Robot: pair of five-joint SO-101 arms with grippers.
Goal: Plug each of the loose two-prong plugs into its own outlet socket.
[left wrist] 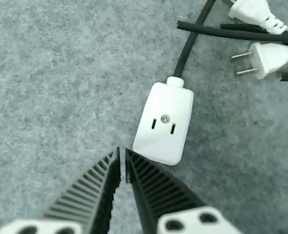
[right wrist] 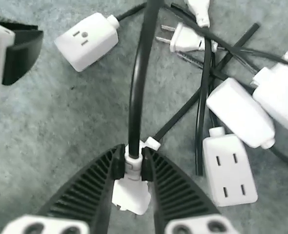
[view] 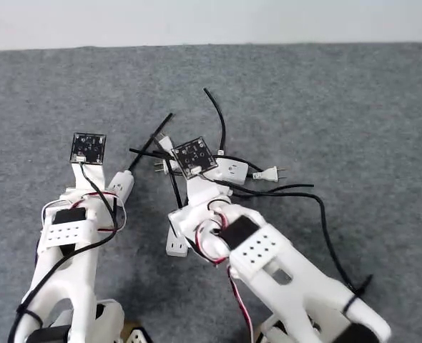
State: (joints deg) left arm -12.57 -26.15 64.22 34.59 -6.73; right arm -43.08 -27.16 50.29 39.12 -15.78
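Surface: a grey, felt-like tabletop [view: 354, 100], with a pale wall [view: 211, 21] along its far edge.
Left pincer [left wrist: 122, 155]: yours is narrowed to a thin slit with nothing between the ribbed fingers. Its tips sit just short of the single socket.
Single socket [left wrist: 163, 122]: a white block lying flat on the tabletop, slots facing up. A black lead leaves its far end, and no plug is in it.
Right pincer [right wrist: 133, 152]: clamped on the held plug [right wrist: 131, 192], gripping the neck where the black cord [right wrist: 140, 73] leaves the white body (you cannot make out its prongs from here).
Loose plug [right wrist: 185, 41]: white with two bare prongs, lying unplugged among the crossed cords, near the single socket.
Second loose plug [view: 268, 174]: also white, prongs bare, on the tabletop at the far side of the tangle.
Double socket [right wrist: 229, 170]: white, two slot pairs facing up, both empty, just beside the right pincer.
Further white block [right wrist: 239, 112]: lies just beside the double socket, with cords running alongside it.
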